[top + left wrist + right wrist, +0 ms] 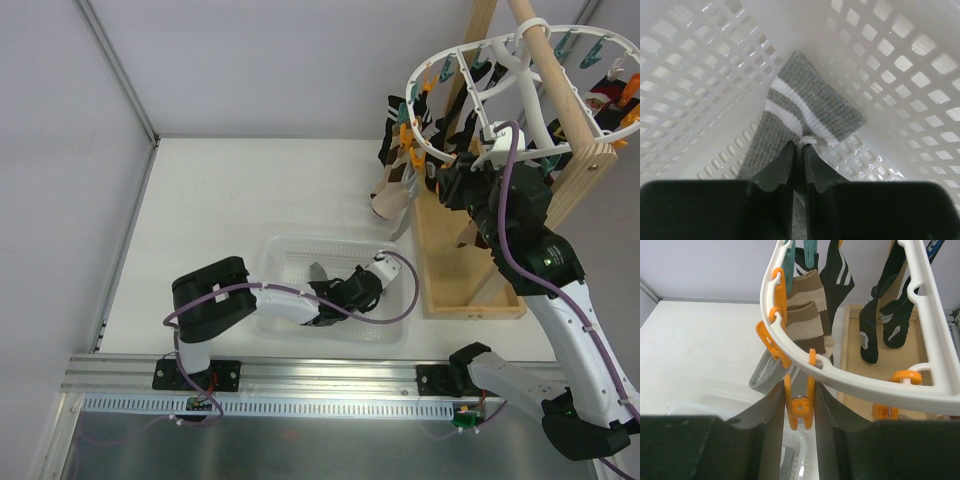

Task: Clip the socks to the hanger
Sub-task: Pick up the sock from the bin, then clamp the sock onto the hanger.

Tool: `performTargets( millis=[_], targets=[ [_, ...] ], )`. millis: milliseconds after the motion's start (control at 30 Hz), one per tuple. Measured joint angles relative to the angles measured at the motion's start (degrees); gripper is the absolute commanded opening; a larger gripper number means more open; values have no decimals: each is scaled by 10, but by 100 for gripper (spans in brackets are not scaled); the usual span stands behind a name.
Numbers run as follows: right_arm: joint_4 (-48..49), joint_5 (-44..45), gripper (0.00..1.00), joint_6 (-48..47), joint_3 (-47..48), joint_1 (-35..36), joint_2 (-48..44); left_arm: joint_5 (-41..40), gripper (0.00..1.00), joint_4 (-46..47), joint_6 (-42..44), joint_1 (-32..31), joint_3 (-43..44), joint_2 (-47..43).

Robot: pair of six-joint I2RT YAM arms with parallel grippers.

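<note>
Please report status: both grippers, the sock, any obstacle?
Left gripper shut on grey sock in basket. Right gripper shut on orange clip of hanger. Beige sock hangs close beside that clip.

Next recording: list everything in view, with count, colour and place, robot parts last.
table: one, white
wooden frame: one, light wood, right side of table
hanger: one, white ring, up at the frame
clips: many, orange and teal, along the ring
basket: one, white lattice, mid-table
grey sock: one, white-striped, in the basket
grey ribbed piece: one, under the ring, perhaps a second grey sock
black socks: several, hanging from the hanger
beige sock: brown-striped, hanging; count unclear
left gripper: shut on the grey sock
right gripper: shut on an orange clip
</note>
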Motion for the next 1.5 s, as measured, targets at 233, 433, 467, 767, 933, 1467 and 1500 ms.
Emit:
performTargets(
  millis=[233, 433, 467, 767, 933, 1467, 1500],
  targets=[
    [0, 0, 1, 0, 0, 0, 1, 31, 0, 4, -47, 29, -19, -23],
    [0, -1, 1, 1, 0, 0, 8, 120, 0, 23, -109, 108, -116, -179],
    [1, -3, 1, 1, 0, 0, 10, 134, 0, 25, -112, 114, -126, -205],
    [15, -24, 1, 21, 1, -1, 16, 237, 0, 67, -128, 121, -134, -327],
    [24, -42, 1, 41, 3, -2, 18, 266, 0, 79, -156, 143, -116, -348],
    [45, -66, 1, 84, 3, -2, 19, 302, 0, 163, -282, 156, 39, -263],
    [46, -66, 1, 87, 3, -2, 19, 304, 0, 164, -292, 159, 41, -257]
  ],
)
